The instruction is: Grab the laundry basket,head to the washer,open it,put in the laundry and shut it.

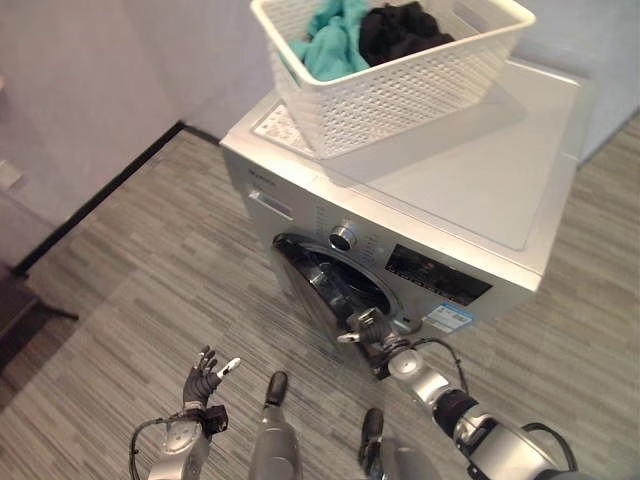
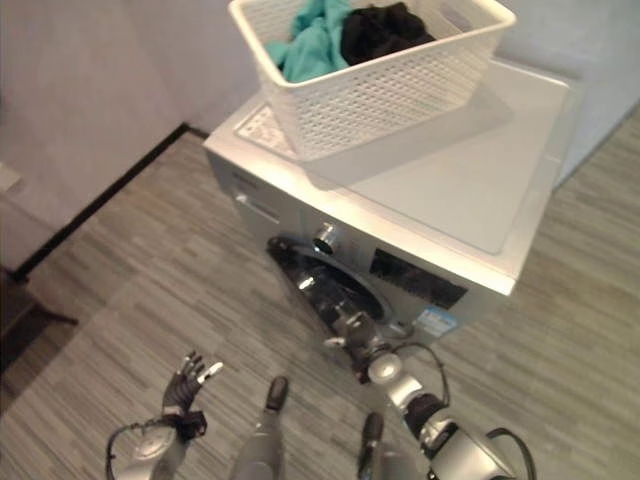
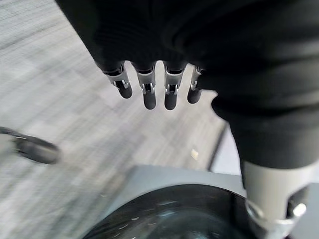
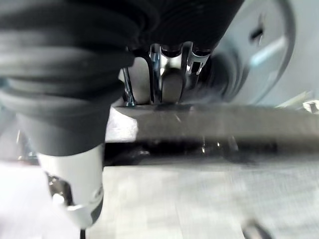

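Nearest, the left hand (image 1: 203,381) hangs low over the floor, fingers straight, holding nothing. The right hand (image 1: 372,329) has its fingers hooked over the rim of the washer door (image 1: 322,285) – a shallow hold, so I judge it could slip off and let the door swing. Farther back, on the washer's lid, the white laundry basket (image 1: 385,90) sits – teal and black clothes heaped inside

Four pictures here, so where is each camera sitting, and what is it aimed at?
Left eye view: on the head, looking down at the washer, the white laundry basket on top, both arms.
Right eye view: same scene, slightly shifted.
Left wrist view: left robot hand over floor.
Right wrist view: right robot hand on the washer door edge, also seen by both eyes.
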